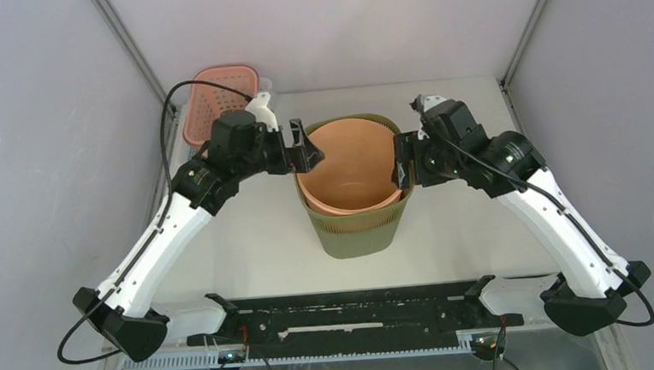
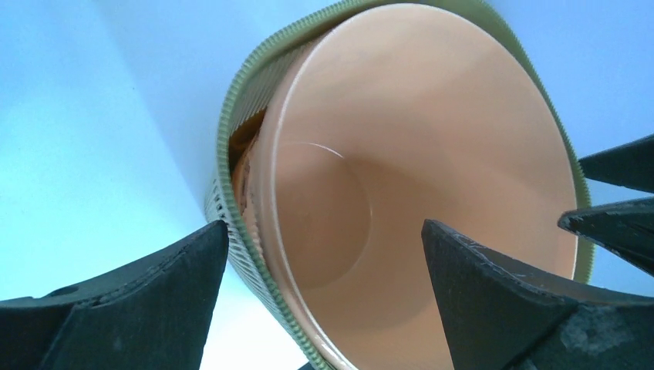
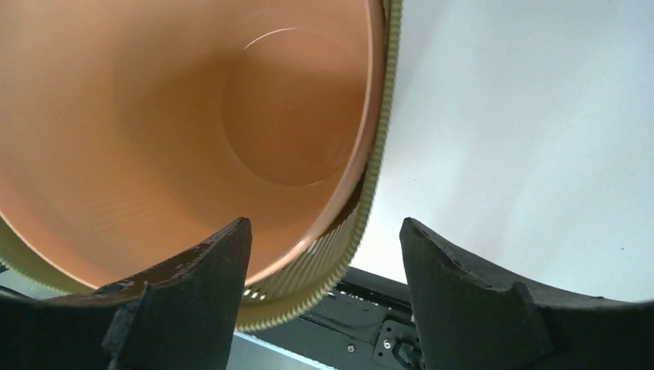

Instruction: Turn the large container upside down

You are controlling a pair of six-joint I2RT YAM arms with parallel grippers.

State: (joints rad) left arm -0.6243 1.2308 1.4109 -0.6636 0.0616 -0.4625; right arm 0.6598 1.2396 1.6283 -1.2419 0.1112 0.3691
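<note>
As both arms are angled in toward the middle of the white table (image 1: 250, 250), a pink slatted basket (image 1: 215, 97) is seen at the back left, partly hidden behind the left arm. The left gripper (image 1: 307, 148) is held at the left side of the container's rim, jaws spread wide and nothing grasped. In the left wrist view the rim is seen between its fingers (image 2: 154, 308), one outside the ribbed wall and one over the mouth; contact cannot be told.

The large green ribbed container (image 1: 356, 230) is stood upright at the table's centre, mouth up, not turned over. An orange bucket (image 1: 352, 162) is nested inside it, its rim just above the green rim, its inside bare.

The right gripper (image 1: 402, 159) is placed at the right side of the same rim. In the right wrist view its jaws are seen parted and straddling the rim: one finger (image 3: 193, 293) is set inside over the orange wall, the other outside over the table and apart from the green wall. No clamp on the rim is shown. The two grippers are set facing each other across the mouth.
</note>
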